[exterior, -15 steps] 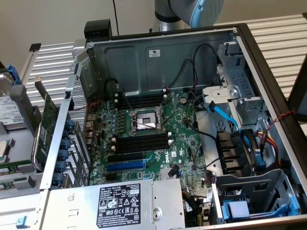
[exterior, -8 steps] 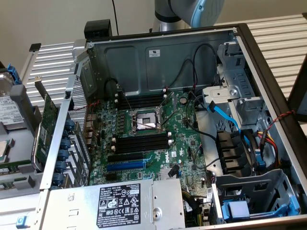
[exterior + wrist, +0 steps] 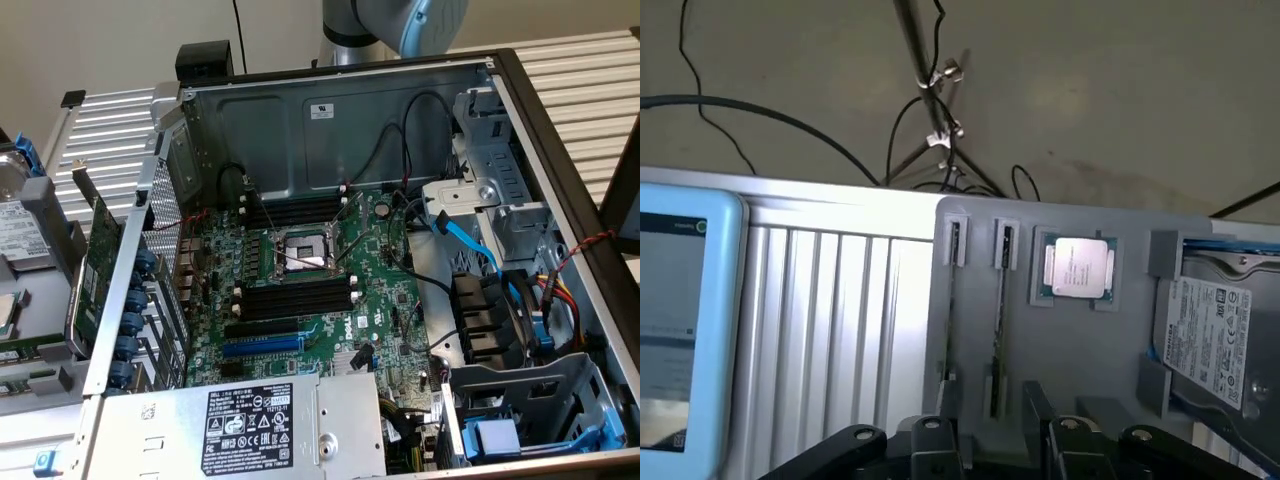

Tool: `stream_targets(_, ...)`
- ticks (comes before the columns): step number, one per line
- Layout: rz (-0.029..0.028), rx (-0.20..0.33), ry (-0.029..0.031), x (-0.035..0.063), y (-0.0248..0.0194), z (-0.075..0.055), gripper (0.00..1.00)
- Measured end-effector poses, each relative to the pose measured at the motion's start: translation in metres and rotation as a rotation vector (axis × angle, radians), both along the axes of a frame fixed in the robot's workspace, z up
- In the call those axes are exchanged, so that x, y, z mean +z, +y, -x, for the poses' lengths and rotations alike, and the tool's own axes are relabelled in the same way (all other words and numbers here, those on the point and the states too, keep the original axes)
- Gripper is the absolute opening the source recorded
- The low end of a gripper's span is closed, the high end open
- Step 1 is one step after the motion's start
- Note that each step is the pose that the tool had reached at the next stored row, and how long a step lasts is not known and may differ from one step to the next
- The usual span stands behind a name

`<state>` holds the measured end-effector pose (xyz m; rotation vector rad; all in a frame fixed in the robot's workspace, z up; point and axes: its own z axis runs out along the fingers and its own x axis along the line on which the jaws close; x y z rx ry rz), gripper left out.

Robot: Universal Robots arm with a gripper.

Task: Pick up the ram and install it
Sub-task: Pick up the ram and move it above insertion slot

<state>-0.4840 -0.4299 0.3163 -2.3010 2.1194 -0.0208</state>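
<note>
Wrist view | gripper (image 3: 992, 395) is hovering released, empty, near the ram (image 3: 1002, 300) standing edge-up in gray tray (image 3: 1080, 350) | tip: keeping jaws square, centred across its thin edge

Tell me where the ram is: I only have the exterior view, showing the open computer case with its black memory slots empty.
Observer: Two long, thin, dark ram sticks stand on edge in a grey holder tray.
Operator: Is the pincer holding one?
Observer: No. The black pincer hangs over the tray with its fingers apart and nothing between them.
Operator: Anything else in that tray?
Observer: A square silver processor chip lies flat in a recess beside the sticks.
</note>
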Motion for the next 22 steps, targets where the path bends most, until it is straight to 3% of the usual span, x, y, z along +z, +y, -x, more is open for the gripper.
stream_targets(6, -0.0001, 0.012, 0.0029, -0.0110, -0.0056, -0.006, 0.38)
stream_targets(7, -0.0001, 0.012, 0.0055, -0.0121, -0.0066, -0.007, 0.38)
stream_targets(10, -0.0020, 0.012, 0.0239, -0.0144, -0.0102, -0.011, 0.38)
stream_targets(12, -0.0045, 0.012, 0.0302, -0.0162, -0.0132, -0.015, 0.38)
stream_targets(14, -0.0062, 0.012, 0.0314, -0.0191, -0.0160, -0.018, 0.38)
stream_targets(22, -0.0090, 0.012, 0.0314, -0.0336, -0.0198, -0.021, 0.38)
